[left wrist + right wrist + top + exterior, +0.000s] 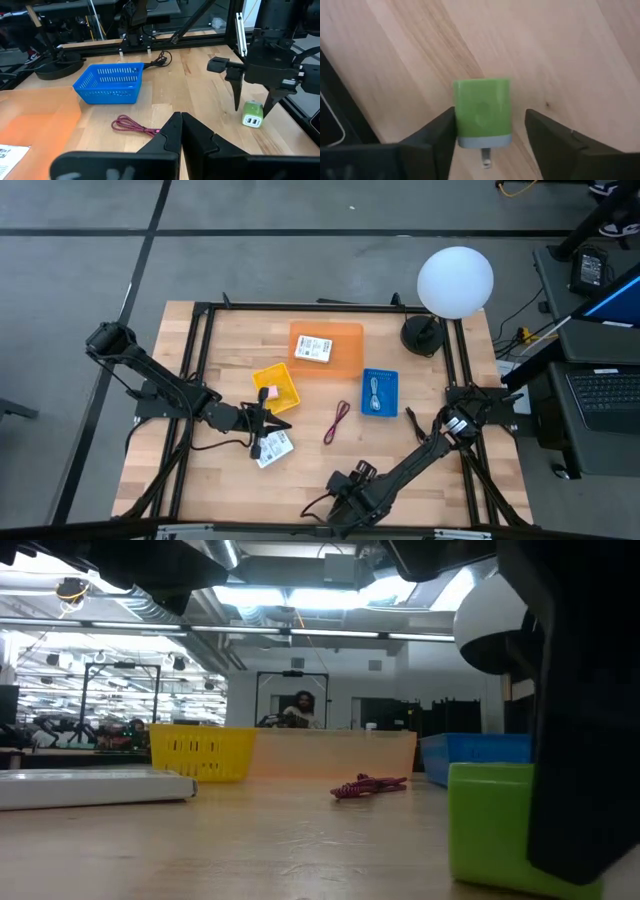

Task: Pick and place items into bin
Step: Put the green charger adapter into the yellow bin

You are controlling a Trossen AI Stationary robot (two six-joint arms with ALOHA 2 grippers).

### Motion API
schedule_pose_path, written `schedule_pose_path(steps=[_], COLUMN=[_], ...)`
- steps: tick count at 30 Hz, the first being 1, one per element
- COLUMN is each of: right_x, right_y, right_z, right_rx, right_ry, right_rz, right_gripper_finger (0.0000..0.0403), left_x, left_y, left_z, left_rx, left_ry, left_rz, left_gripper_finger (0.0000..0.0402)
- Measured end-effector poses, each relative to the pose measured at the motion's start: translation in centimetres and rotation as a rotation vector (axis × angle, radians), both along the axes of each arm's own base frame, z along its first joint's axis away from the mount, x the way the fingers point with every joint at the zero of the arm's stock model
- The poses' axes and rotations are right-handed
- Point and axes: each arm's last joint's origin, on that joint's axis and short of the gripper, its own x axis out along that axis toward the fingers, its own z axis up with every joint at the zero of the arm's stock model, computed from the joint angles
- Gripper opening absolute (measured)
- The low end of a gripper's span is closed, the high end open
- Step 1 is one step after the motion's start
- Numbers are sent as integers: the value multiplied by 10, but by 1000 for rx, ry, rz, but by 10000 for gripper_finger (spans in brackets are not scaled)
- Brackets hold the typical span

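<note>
Right gripper [490,135], jaws open, straddles the green charger [482,111]; left gripper [181,131] closed, apparently empty; red cord [336,422] and near packet [272,446] remain unbinned.

Packet labels [313,348] printed, no text readable.

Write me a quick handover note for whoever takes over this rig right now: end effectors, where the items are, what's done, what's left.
Right end effector: open, straddling the green charger block on the table's near edge, not yet clamped.
Left end effector: shut, empty, above the white packet beside the yellow bin.
Done: a pink block lies in the yellow bin, a second white packet on the orange tray, a grey-blue piece in the blue bin.
Left: the green block, the loose packet, the dark red cord mid-table.
</note>
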Motion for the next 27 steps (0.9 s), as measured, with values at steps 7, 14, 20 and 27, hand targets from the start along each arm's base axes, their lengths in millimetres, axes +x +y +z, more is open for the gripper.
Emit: schedule_pose_path(steps=[7, 14, 20, 27], right_x=[0, 0, 1, -9], right_y=[0, 1, -6, -21], right_z=[1, 1, 20, 69], right_rx=[-7, 17, 62, -44], right_ry=[0, 24, 43, -53], right_rz=[35, 67, 157, 224], right_gripper_finger=[117, 117, 117, 117], left_x=[0, 0, 0, 0], left_y=[0, 0, 0, 0], left_z=[0, 0, 0, 0], left_rx=[0, 0, -3, -40], left_ry=[1, 1, 1, 1], left_rz=[0, 0, 1, 11], left_gripper_finger=[3, 3, 3, 3])
